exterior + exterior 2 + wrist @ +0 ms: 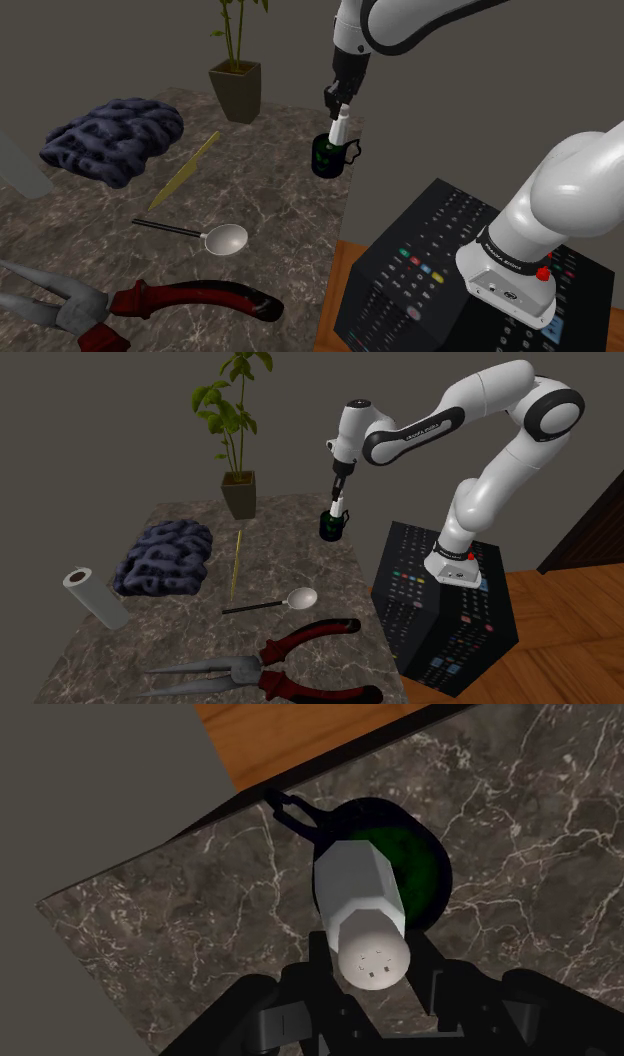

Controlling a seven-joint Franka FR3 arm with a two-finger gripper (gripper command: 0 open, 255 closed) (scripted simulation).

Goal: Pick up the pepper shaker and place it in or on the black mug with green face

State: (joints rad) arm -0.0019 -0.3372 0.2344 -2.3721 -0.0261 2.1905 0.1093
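A pair of pliers (190, 298) with red and black handles lies at the near edge of the marbled table (285, 205). Just beyond it rests a spoon (226, 239) with its bowl towards the shoulder view's right, and past that a slim yellowish knife (186, 172) lying at a slant. A crumpled dark blue cloth (115, 138) sits at the shoulder view's left. A potted plant (236, 90) stands at the table's far side. In the second exterior view a grey roll (92, 595) lies on the table near that view's left edge.

The black mug (328, 158) stands upright near the table edge closest to the stand (420, 270), its inside showing green in the wrist view. Right above it, the gripper (339, 105) clasps the white pepper shaker (338, 127) by its upper part, fingers pressed on either side. The shaker hangs a little tilted with its lower end at the mug's mouth; whether it touches the mug I cannot tell.
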